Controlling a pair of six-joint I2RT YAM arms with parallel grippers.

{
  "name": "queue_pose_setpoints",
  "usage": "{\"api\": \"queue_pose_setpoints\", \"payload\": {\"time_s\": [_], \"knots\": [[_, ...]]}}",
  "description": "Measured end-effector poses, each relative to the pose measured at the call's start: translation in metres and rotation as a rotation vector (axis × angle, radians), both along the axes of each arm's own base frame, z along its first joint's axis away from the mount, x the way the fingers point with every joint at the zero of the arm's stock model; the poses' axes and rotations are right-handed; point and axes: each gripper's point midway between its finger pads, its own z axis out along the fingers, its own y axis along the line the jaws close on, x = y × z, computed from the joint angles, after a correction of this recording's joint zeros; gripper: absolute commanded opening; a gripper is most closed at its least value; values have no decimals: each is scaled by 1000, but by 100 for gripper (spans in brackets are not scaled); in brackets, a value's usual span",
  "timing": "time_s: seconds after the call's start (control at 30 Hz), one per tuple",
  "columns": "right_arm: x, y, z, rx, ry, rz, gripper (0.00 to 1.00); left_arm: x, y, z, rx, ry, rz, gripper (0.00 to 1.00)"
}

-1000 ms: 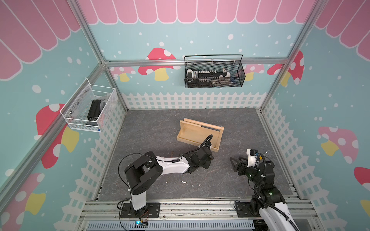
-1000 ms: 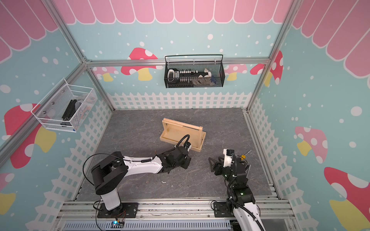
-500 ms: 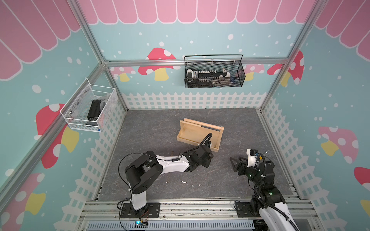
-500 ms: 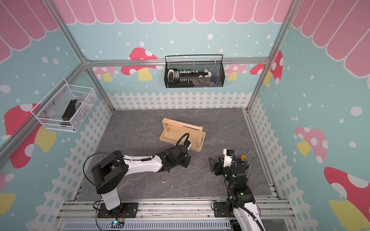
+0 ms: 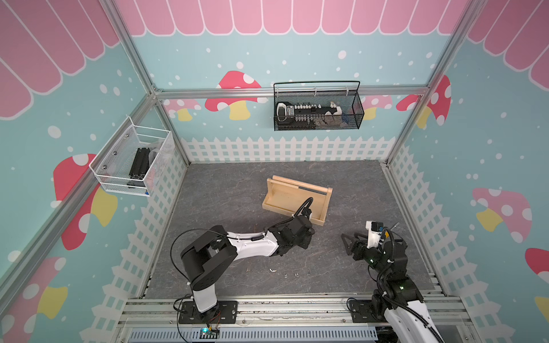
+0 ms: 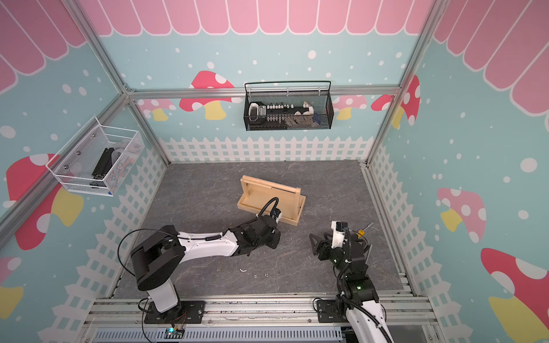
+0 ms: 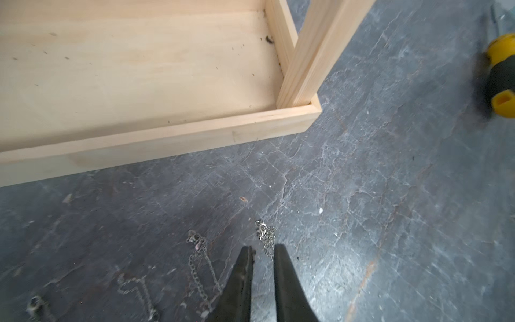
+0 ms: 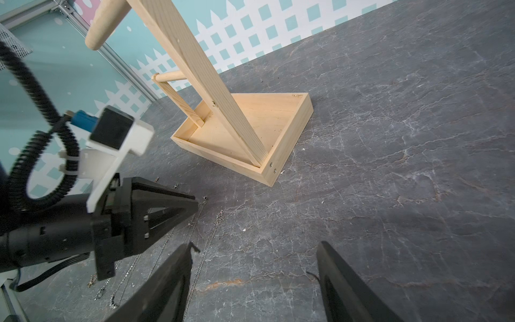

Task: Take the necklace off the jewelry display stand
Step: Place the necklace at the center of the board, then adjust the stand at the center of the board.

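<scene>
The jewelry display stand [image 5: 297, 199] [image 6: 271, 202] is pale bare wood and stands mid-floor; its dowel rail [image 5: 300, 187] carries nothing that I can see. Low over the floor just in front of the stand's base [image 7: 167, 142] hangs my left gripper [image 7: 264, 248] [image 5: 306, 245]. Its jaws stand slightly apart, so it is open. A thin silver necklace [image 7: 266, 237] lies on the floor, its chain running between the tips. My right gripper [image 8: 256, 245] [image 5: 346, 243] is wide open to the right, with nothing between its fingers.
More fine chains [image 7: 200, 256] [image 8: 211, 237] lie on the grey floor beside the left gripper. A yellow-and-black screwdriver [image 7: 498, 80] [image 6: 361, 232] lies near the right arm. A black wire basket [image 5: 318, 110] and a white one [image 5: 133, 160] hang on the walls.
The left gripper's jaws have parted a little from shut. Both arms stay almost where they were.
</scene>
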Motion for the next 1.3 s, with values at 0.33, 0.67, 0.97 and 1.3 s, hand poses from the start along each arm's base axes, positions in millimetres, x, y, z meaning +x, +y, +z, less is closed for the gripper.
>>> {"api": "queue_pose_setpoints", "payload": {"time_s": [0.33, 0.67, 0.97, 1.3], "knots": [[0, 0, -3, -3, 14, -1, 72, -45, 78, 94, -346, -160, 104, 56], [1, -1, -5, -6, 23, -5, 72, -70, 132, 114, -487, -217, 189, 75], [2, -3, -4, -9, 14, -20, 73, -83, 152, 109, -561, -207, 219, 75], [4, -2, -16, -17, 67, -16, 74, -91, 150, 88, -560, -145, 199, 75]]}}
